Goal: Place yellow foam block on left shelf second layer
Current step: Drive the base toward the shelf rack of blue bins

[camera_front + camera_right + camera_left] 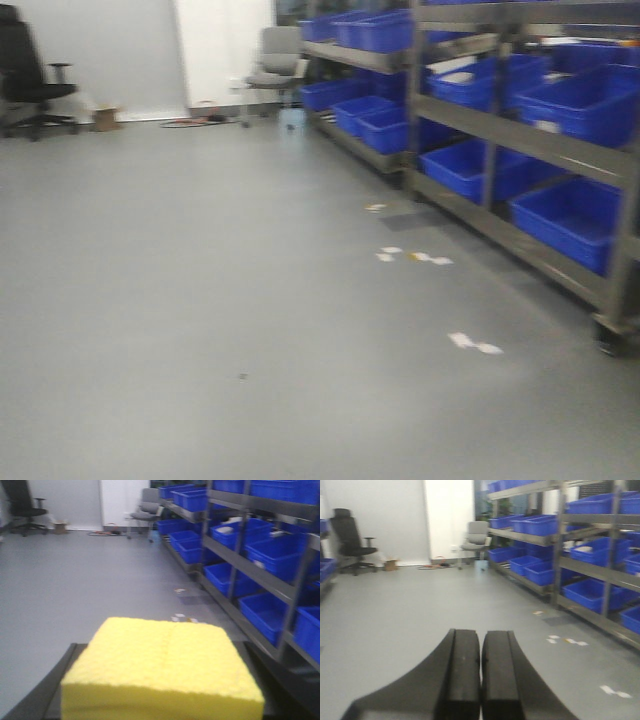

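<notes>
The yellow foam block point(162, 662) fills the bottom of the right wrist view, held between the black fingers of my right gripper point(160, 680), which is shut on it. My left gripper point(481, 675) is shut and empty, its two black fingers pressed together, pointing across the grey floor. Neither gripper shows in the front view. A grey metal shelf rack point(520, 140) with blue bins on several layers runs along the right side of the room; it also shows in the left wrist view point(555, 540) and in the right wrist view point(250, 565).
Blue plastic bins point(565, 215) sit on the rack's layers. A grey office chair point(277, 65) stands at the far end of the rack, a black chair point(25, 75) at the far left. White paper scraps point(412, 257) lie on the floor near the rack.
</notes>
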{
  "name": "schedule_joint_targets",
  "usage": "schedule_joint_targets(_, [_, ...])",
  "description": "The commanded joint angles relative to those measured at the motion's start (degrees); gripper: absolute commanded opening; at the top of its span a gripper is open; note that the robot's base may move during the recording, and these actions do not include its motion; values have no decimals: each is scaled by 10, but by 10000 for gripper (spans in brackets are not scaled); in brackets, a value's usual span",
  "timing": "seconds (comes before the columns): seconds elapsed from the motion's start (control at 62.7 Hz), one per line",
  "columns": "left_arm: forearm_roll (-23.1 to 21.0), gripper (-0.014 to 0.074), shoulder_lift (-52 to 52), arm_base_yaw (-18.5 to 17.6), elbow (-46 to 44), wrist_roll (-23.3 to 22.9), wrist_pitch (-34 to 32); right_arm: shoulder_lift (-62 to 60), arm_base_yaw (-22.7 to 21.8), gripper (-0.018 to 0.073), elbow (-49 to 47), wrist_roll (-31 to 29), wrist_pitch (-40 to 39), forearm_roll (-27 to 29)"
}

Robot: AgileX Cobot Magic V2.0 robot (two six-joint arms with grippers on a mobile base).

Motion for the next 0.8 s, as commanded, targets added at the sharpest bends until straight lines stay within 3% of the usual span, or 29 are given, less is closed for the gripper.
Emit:
schedule_joint_targets(0.0, [-3, 124, -10, 1, 16, -2, -46, 5, -4, 496, -17, -3, -51, -7])
schedule_joint_targets(0.781, [-3, 124, -10, 1, 16, -2, -46, 5, -4, 496, -17, -3, -51, -7])
